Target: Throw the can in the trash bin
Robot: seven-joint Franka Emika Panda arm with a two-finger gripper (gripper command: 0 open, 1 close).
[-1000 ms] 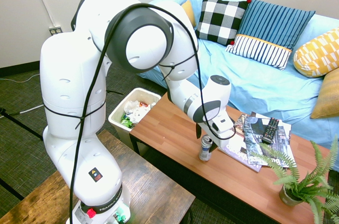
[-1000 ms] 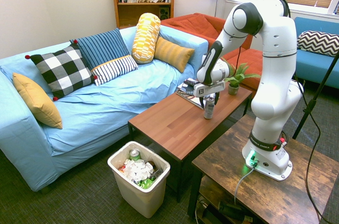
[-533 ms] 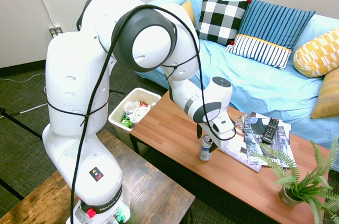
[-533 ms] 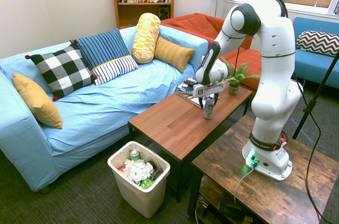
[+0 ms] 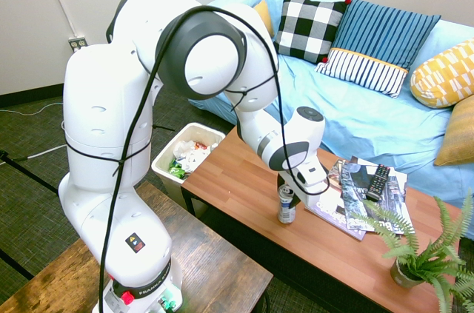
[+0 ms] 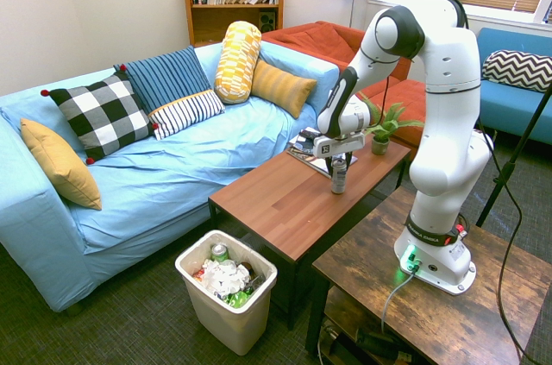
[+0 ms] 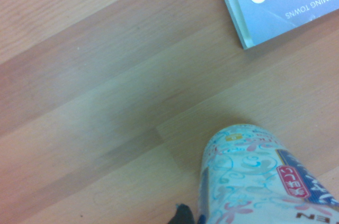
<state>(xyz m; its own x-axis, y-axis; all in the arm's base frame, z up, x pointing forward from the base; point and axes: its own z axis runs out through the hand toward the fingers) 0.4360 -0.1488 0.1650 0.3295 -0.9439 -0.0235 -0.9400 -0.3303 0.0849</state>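
The can (image 5: 286, 206) is a small silvery drink can standing upright on the wooden table (image 5: 237, 180); close up in the wrist view its pale wall carries curly blue and pink floral print with a dark blue panel (image 7: 265, 176). It stands just beside the corner of the magazines (image 5: 348, 198), and the hand (image 5: 288, 196) points straight down over it with its fingers at either side of the can's top, drawn in against it as far as the exterior views let one judge. The trash bin (image 6: 226, 292), cream-white and full of crumpled rubbish, sits on the floor past the table's far end, well apart from can and hand.
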